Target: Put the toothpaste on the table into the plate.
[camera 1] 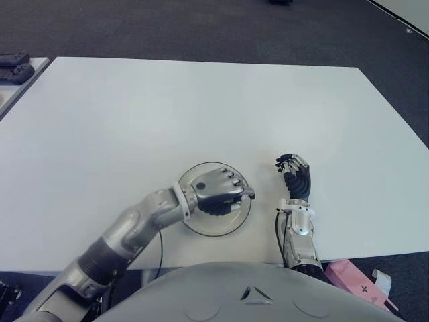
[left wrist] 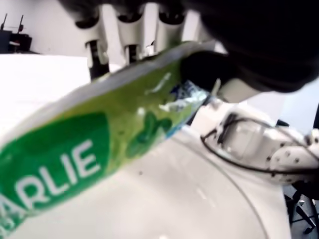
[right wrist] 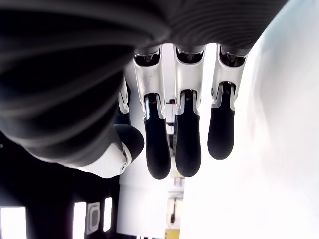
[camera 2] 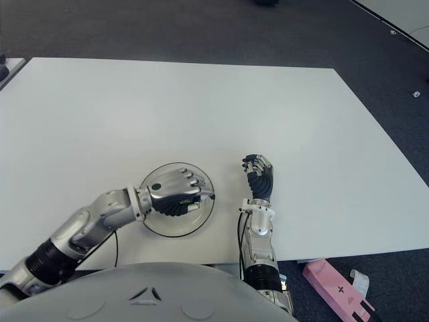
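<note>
The left hand (camera 1: pixel 213 192) is clamped on the toothpaste (left wrist: pixel 94 149) directly over the plate (camera 1: pixel 236 221). Released tilted, the tube could slide off toward 3 o'clock — where the right hand (camera 1: pixel 295 176) shows, fingers loose, empty.

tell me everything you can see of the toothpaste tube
The toothpaste tube is a soft, glossy green tube with white lettering, a darker green patch and a blue-and-white part nearer the hand. It is held in the left hand, whose fingers curl over it, directly above the clear round plate. It lies slanted, not upright. In the eye views the hand hides nearly all of it; only a small end shows past the fingers. Whether it touches the plate cannot be told.
</note>
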You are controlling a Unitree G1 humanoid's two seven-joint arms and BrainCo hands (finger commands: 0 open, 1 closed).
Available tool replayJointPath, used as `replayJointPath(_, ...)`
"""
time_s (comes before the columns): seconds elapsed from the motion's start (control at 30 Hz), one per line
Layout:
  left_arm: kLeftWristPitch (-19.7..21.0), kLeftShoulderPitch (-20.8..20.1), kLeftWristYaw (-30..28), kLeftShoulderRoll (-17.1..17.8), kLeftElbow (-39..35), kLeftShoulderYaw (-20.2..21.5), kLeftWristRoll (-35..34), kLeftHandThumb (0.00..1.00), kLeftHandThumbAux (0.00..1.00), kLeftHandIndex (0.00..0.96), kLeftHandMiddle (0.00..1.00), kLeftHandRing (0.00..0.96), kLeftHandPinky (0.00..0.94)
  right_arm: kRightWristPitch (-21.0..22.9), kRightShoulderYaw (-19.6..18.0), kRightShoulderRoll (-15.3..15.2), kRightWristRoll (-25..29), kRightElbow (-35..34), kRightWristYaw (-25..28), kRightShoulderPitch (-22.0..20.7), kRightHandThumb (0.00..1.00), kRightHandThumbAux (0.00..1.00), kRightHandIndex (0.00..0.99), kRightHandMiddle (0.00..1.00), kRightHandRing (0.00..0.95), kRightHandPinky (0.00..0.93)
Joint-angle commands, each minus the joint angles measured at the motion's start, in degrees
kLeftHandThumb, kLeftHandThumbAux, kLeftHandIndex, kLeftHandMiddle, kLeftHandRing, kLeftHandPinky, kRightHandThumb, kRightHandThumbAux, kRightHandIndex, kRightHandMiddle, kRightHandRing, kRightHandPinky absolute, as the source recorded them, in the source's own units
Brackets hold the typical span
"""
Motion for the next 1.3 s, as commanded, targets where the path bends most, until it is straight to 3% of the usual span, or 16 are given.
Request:
replayJointPath(0.03, 0.67, 1.05, 2.71, -1.00, 2.90, -0.38, 1.73, 0.846, 0.669, 0.404, 0.571, 0.883, 0.887, 0.90, -0.10, 0.53, 0.90, 0.27, 0.10, 1.20, 0.710, 0.730, 0.432, 0.505, 0.506, 0.508)
replayJointPath(0.23, 0.63, 2.86, 5.40, -1.26, 6.67, 0.52, 0.15, 0.846, 0.670, 0.402, 0.569, 0.877, 0.875, 1.46, 0.04, 0.62, 0.66, -0.60, -0.15, 1.69, 0.710, 0.730, 0.432, 0.504, 0.507, 0.512)
replayJointPath(0.47, 1.04, 3.21, 5.91, -1.12, 7.92, 0.92, -0.03, 0.840, 0.671, 0.393, 0.564, 0.773, 0.735, 1.83, 0.24, 0.54, -0.16, -0.93, -0.65, 1.92, 0.709, 0.730, 0.432, 0.501, 0.506, 0.512)
replayJointPath(0.7, 1.83, 3.60, 6.67, -0.92, 7.46, 1.20, 1.03, 0.829, 0.676, 0.378, 0.557, 0.711, 0.674, 2.17, 0.21, 0.63, -0.10, -0.91, -0.89, 1.89, 0.709, 0.730, 0.432, 0.500, 0.508, 0.510)
replayJointPath(0.8, 1.88, 3.78, 9.23, -1.27, 8.09, 1.29, 2.30, 0.822, 0.681, 0.366, 0.538, 0.595, 0.575, 2.39, 0.22, 0.61, 0.00, -0.94, -0.80, 1.87, 0.709, 0.730, 0.431, 0.499, 0.508, 0.507)
replayJointPath(0.87, 1.32, 3.98, 12.23, -1.75, 9.25, 1.37, 2.72, 0.741, 0.698, 0.393, 0.523, 0.559, 0.546, 2.60, 0.25, 0.55, 0.05, -0.95, -0.69, 1.85, 0.709, 0.730, 0.432, 0.499, 0.507, 0.508)
replayJointPath(0.97, 0.34, 4.01, 15.75, -2.18, 10.92, 1.31, 2.65, 0.510, 0.577, 0.269, 0.480, 0.505, 0.466, 2.72, 0.27, 0.50, 0.18, -0.97, -0.51, 1.83, 0.708, 0.730, 0.431, 0.499, 0.506, 0.504)
replayJointPath(1.07, -0.69, 3.77, 18.44, -2.29, 12.10, 1.15, 2.57, 0.435, 0.474, 0.161, 0.452, 0.476, 0.436, 2.77, 0.29, 0.45, 0.35, -0.99, -0.27, 1.82, 0.708, 0.730, 0.432, 0.499, 0.504, 0.503)
replayJointPath(1.2, -1.40, 3.62, 20.01, -1.75, 12.00, 1.45, 2.19, 0.403, 0.421, 0.092, 0.413, 0.429, 0.379, 2.92, 0.16, 0.43, 0.41, -0.83, -0.26, 1.66, 0.709, 0.730, 0.432, 0.498, 0.506, 0.508)
replayJointPath(1.3, -0.75, 3.98, 18.89, -1.09, 9.86, 2.31, 1.49, 0.356, 0.446, 0.029, 0.258, 0.273, 0.253, 3.18, 0.10, 0.41, 0.32, -0.81, -0.36, 1.58, 0.709, 0.730, 0.432, 0.497, 0.510, 0.512)
